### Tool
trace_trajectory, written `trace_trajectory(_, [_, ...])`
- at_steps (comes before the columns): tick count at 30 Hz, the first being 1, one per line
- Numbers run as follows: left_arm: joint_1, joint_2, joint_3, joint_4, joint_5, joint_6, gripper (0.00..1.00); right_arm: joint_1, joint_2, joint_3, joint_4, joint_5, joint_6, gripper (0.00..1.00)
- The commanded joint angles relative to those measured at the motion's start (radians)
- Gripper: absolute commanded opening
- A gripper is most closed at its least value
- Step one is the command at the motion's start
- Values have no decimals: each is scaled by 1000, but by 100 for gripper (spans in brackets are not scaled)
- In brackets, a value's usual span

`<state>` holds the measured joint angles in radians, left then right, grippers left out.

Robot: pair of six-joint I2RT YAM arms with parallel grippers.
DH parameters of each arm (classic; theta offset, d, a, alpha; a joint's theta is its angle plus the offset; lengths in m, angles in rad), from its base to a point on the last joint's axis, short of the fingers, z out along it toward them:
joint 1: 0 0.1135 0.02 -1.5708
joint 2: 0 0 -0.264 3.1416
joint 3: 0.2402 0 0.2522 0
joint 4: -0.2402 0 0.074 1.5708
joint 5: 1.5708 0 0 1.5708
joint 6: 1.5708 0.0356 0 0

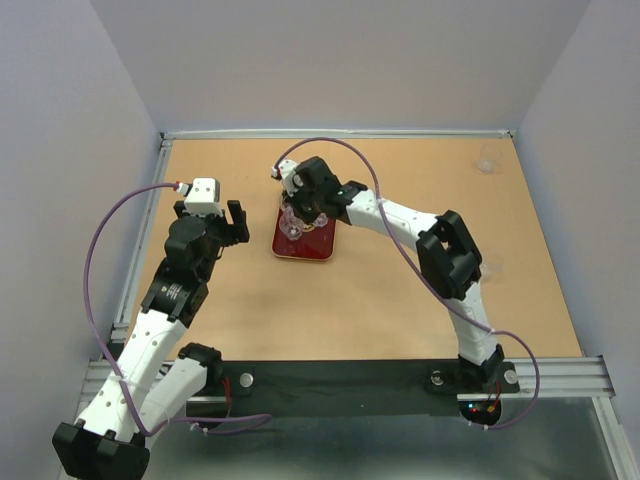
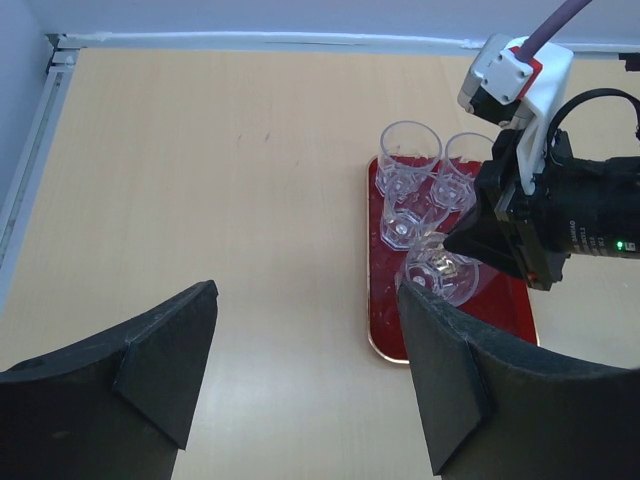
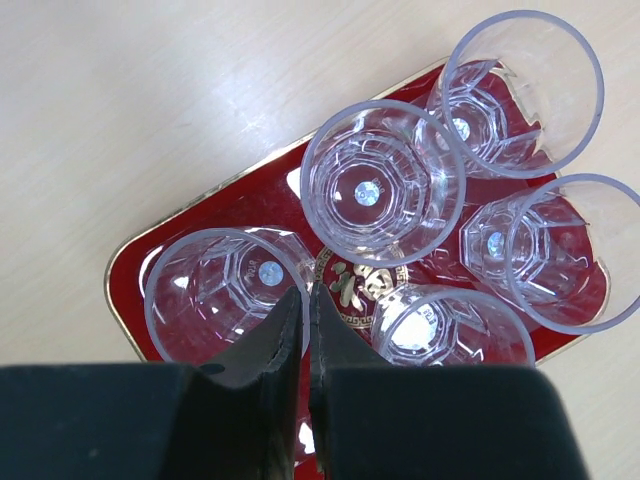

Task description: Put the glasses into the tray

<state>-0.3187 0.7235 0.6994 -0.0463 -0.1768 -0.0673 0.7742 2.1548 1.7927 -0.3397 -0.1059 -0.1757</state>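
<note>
Nearest: left gripper (image 2: pixel 305 300) hangs over bare table (image 2: pixel 200 180), jaws wide, nothing between them. Mid-table: right gripper (image 3: pixel 308 315) is pinched shut on the rim wall of one glass (image 3: pixel 225 290), which appears tilted over one end of the tray (image 3: pixel 270 197), beside four other glasses (image 3: pixel 382 180) standing on the red. The step in hand reads as set-down, so next the base should be eased flat, then the jaws released and lifted straight up (neighbours crowd close). Far right: what look like the last two glasses sit on the table, well apart.
</note>
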Motion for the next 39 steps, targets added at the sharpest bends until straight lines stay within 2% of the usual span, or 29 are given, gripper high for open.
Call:
trace_trajectory(1, [0, -10, -9, 40, -6, 11, 84, 19, 20, 86, 10, 40, 10, 4])
trace_trajectory(6, [0, -9, -9, 63, -6, 12, 84, 25, 48, 125, 2, 37, 15, 6])
trace_trajectory(12, [0, -10, -9, 63, -7, 12, 84, 34, 68, 151, -10, 46, 16, 13])
trace_trajectory(13, [0, -9, -9, 63, -7, 12, 84, 36, 68, 155, -12, 49, 15, 20])
trace_trajectory(19, [0, -9, -9, 62, -9, 12, 84, 37, 33, 154, -19, 66, -2, 34])
trace_trajectory(29, [0, -16, -9, 60, -13, 14, 84, 39, -151, 51, -22, 144, -97, 39])
trace_trajectory(34, [0, -22, -9, 60, -13, 12, 84, 34, -268, -71, -21, 199, -200, 39])
trace_trajectory(39, [0, -33, -9, 60, -6, 9, 84, -51, -387, -180, -21, 218, -226, 39])
